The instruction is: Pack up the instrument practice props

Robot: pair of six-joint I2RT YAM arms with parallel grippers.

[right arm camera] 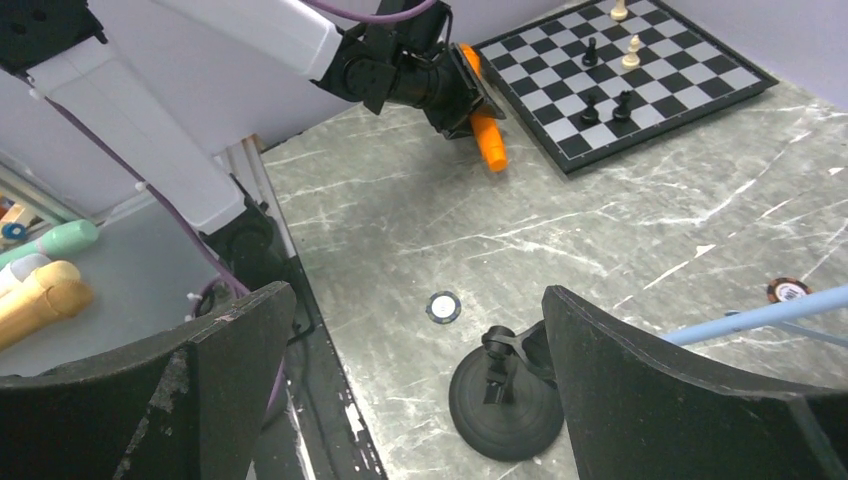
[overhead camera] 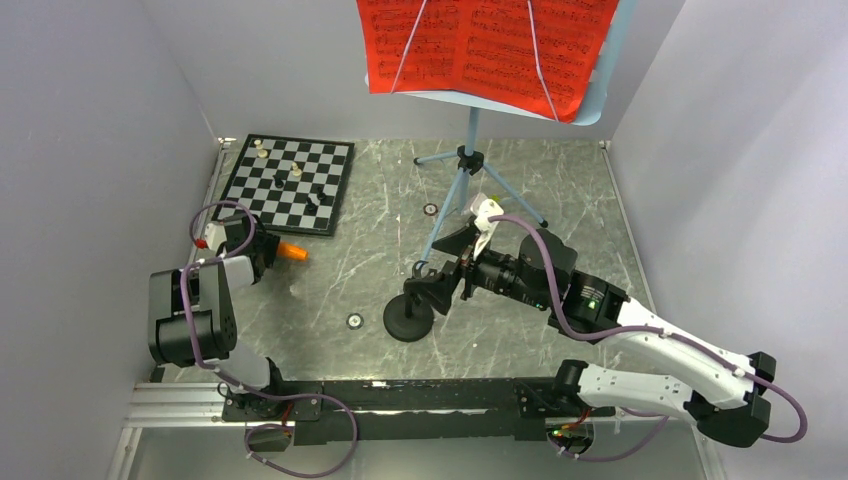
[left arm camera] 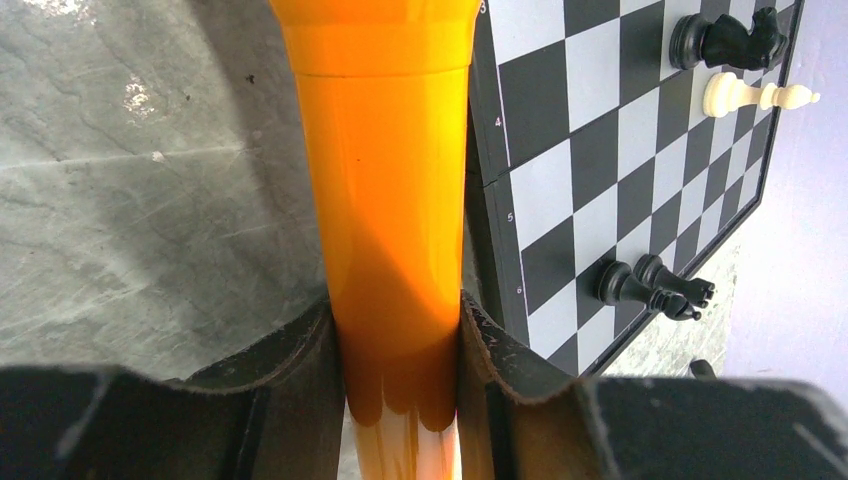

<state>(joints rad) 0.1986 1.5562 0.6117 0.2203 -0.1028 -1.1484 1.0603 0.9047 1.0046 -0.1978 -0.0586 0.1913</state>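
Microphone (overhead camera: 291, 252) in orange lies in the left half of the overhead view, clenched by the left tool (overhead camera: 268, 250) near one end, its free end pointing toward the middle of the worktop (overhead camera: 350, 270). In the left wrist view the microphone (left arm camera: 395, 200) runs straight up the frame between the two dark fingers (left arm camera: 290, 375), which press on both of its sides. Whether its tip touches the worktop cannot be told.

Just beside it, toward the upper left of the overhead frame, lies the chessboard (overhead camera: 290, 185) with a few black and white pieces on it.

The black round-base stand (overhead camera: 408, 318) sits low in the centre of the overhead view, well apart from the microphone. The right tool (overhead camera: 445, 270) hangs over it, released, jaws spread wide. In the right wrist view the stand (right arm camera: 505, 405) shows at the bottom of the frame between the two fingers (right arm camera: 650, 390).

Behind, at the top centre of the overhead view, the light-blue music stand (overhead camera: 470, 160) rests on its tripod legs, with the red sheet-music pages (overhead camera: 490, 45) spread across its desk under two thin retaining wires. One tripod leg reaches down toward the right tool.
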